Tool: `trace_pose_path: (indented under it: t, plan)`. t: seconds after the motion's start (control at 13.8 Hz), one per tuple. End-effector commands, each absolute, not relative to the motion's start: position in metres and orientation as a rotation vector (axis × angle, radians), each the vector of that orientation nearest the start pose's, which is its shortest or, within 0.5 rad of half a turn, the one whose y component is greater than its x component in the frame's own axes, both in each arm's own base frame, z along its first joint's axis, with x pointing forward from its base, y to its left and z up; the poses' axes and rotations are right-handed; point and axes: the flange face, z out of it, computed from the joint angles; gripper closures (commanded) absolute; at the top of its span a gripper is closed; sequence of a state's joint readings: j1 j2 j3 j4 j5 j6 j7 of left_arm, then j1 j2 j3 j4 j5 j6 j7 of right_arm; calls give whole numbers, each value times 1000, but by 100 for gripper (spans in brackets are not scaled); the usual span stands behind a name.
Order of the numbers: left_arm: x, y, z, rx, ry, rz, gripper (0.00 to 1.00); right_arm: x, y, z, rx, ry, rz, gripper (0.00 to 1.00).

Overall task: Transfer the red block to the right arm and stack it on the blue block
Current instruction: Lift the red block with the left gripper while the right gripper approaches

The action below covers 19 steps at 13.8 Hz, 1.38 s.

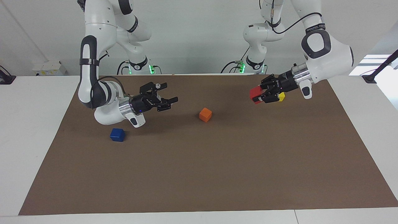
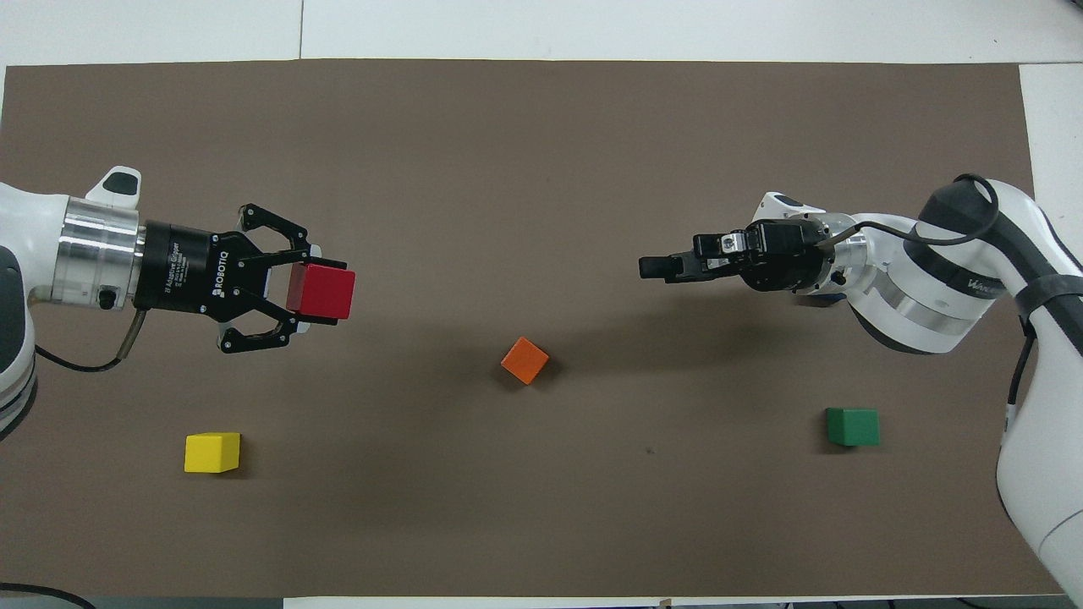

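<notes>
My left gripper (image 1: 260, 95) (image 2: 315, 289) is shut on the red block (image 1: 255, 92) (image 2: 321, 293) and holds it in the air, over the mat toward the left arm's end. It points at the table's middle. My right gripper (image 1: 171, 103) (image 2: 653, 268) is open and empty, level with the table, and faces the red block across a wide gap. The blue block (image 1: 117, 134) sits on the mat toward the right arm's end, just under that arm's wrist. In the overhead view the wrist hides it.
An orange block (image 1: 205, 114) (image 2: 525, 360) lies on the brown mat (image 1: 199, 174) between the two grippers. A yellow block (image 2: 211, 452) (image 1: 281, 97) sits near the left arm's base. A green block (image 2: 852, 426) sits near the right arm's base.
</notes>
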<state>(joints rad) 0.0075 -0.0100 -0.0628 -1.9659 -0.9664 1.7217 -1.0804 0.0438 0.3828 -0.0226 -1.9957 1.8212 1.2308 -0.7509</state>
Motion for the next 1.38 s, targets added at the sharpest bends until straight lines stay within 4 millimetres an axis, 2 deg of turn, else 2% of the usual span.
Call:
trace_pose_path:
  t: [0.0, 0.14, 0.22, 0.29, 0.36, 0.43, 0.58, 0.8, 0.94, 1.09, 1.16, 1.3]
  plan:
    - [515, -112, 493, 1666, 1428, -943, 100, 569, 164, 346, -1087, -60, 90, 0]
    - [505, -164, 490, 1654, 1400, -948, 100, 566, 181, 340, -1065, -56, 104, 0]
    - [499, -178, 485, 1618, 1403, -959, 100, 562, 196, 340, -1058, -56, 116, 0]
    - [494, -180, 479, 1558, 1429, -959, 100, 560, 208, 340, -1052, -48, 113, 0]
    - [487, -196, 475, 1501, 1440, -984, 100, 557, 220, 339, -1048, -42, 121, 0]
    - [485, -204, 471, 1434, 1497, -1008, 100, 556, 223, 340, -1047, -42, 119, 0]
    - [484, -211, 471, 1322, 1627, -1091, 100, 555, 225, 338, -1053, -42, 115, 0]
    - [481, -214, 473, 1323, 1623, -1137, 100, 552, 237, 332, -1081, -36, 104, 0]
    - [481, -220, 475, 1329, 1611, -1131, 100, 556, 242, 335, -1083, -29, 78, 0]
    - [474, -246, 476, 1288, 1606, -1132, 100, 560, 244, 333, -1095, -39, 44, 0]
    - [472, -252, 476, 1288, 1604, -1132, 100, 561, 251, 327, -1095, -53, 36, 0]
    - [471, -255, 478, 1277, 1599, -1137, 100, 562, 252, 319, -1097, -65, 9, 0]
